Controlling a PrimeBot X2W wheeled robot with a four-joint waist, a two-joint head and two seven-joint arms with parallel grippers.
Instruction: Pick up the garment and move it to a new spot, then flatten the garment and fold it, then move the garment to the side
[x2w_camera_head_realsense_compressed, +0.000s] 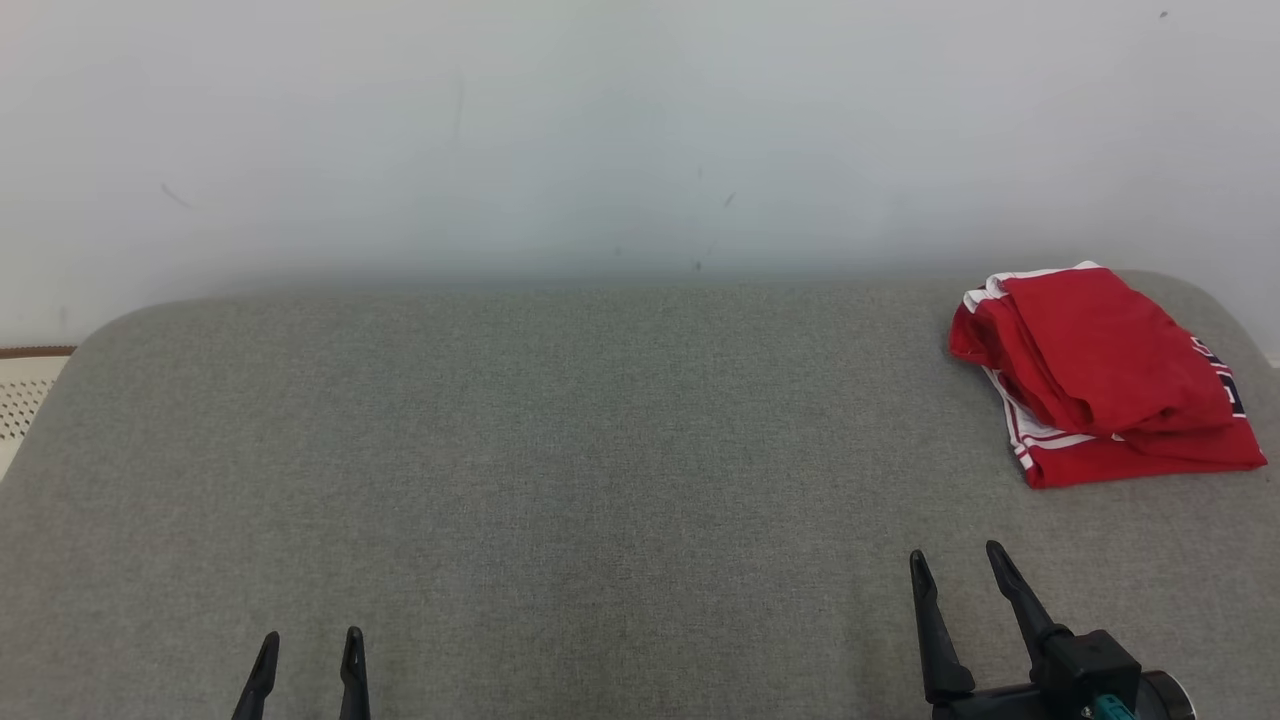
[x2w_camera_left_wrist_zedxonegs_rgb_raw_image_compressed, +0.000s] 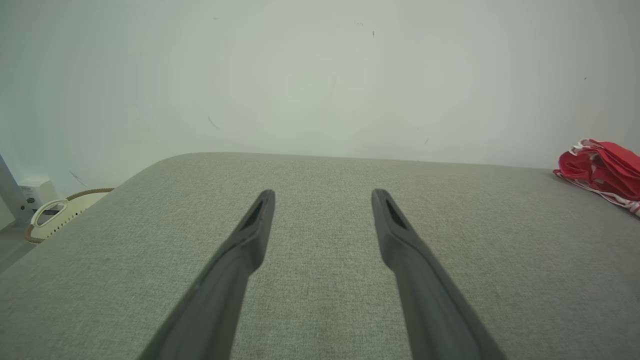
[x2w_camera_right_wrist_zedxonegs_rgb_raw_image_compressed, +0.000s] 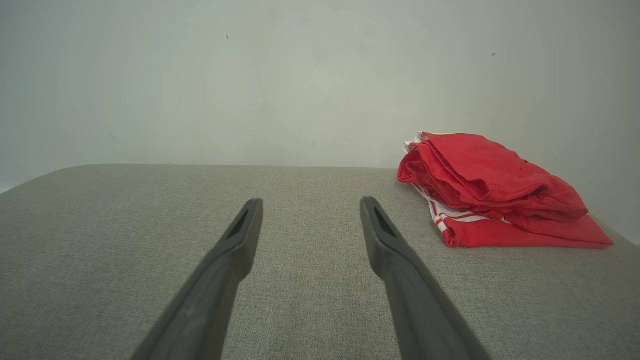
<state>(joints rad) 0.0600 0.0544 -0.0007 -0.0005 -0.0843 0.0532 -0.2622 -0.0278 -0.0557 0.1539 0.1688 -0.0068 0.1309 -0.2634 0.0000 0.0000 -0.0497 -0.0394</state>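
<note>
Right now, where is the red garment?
Head view: the red garment lies at the far right of the grey surface, beyond the right gripper.

Head view: high and behind both grippers, facing forward and down; left gripper (x2w_camera_head_realsense_compressed: 312, 635) at the lower left, right gripper (x2w_camera_head_realsense_compressed: 955, 550) at the lower right, grey padded surface (x2w_camera_head_realsense_compressed: 560, 450) beyond their tips, white wall (x2w_camera_head_realsense_compressed: 600, 130) past it.
Left wrist view: low and close over the surface, looking along the left gripper's fingers toward the wall.
Right wrist view: equally low, looking along the right gripper's fingers; red garment (x2w_camera_right_wrist_zedxonegs_rgb_raw_image_compressed: 490, 180) near, ahead and right of its tips.
Shared: all three take in surface, wall and garment; from the left gripper the garment sits far right.
</note>
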